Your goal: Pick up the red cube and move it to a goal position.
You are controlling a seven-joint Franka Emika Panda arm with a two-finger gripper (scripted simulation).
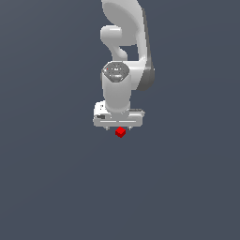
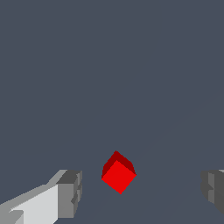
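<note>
A flat, featureless slate-grey ground fills both views, smooth and unmarked, with no edge in sight. On it lies one small bright-red cube (image 1: 120, 132) with plain matte faces; being a cube it has no long axis, and in the wrist view (image 2: 118, 173) it sits turned diagonally, one flat face pointing toward the camera rather than a corner.

One glossy white robot arm (image 1: 123, 56) with rounded, tube-like links and a dark grey band along its side reaches down over the cube in the exterior view. Its white, box-shaped gripper (image 1: 119, 127) sits directly above the cube, which shows just under the gripper's lower edge.

In the wrist view the gripper (image 2: 142, 188) has two blocky grey fingers (image 2: 70, 193), one on either side of the cube. They are spread wide, each clear of the cube with bare ground between, so nothing is held. The cube lies between them, somewhat nearer one finger than the other.
</note>
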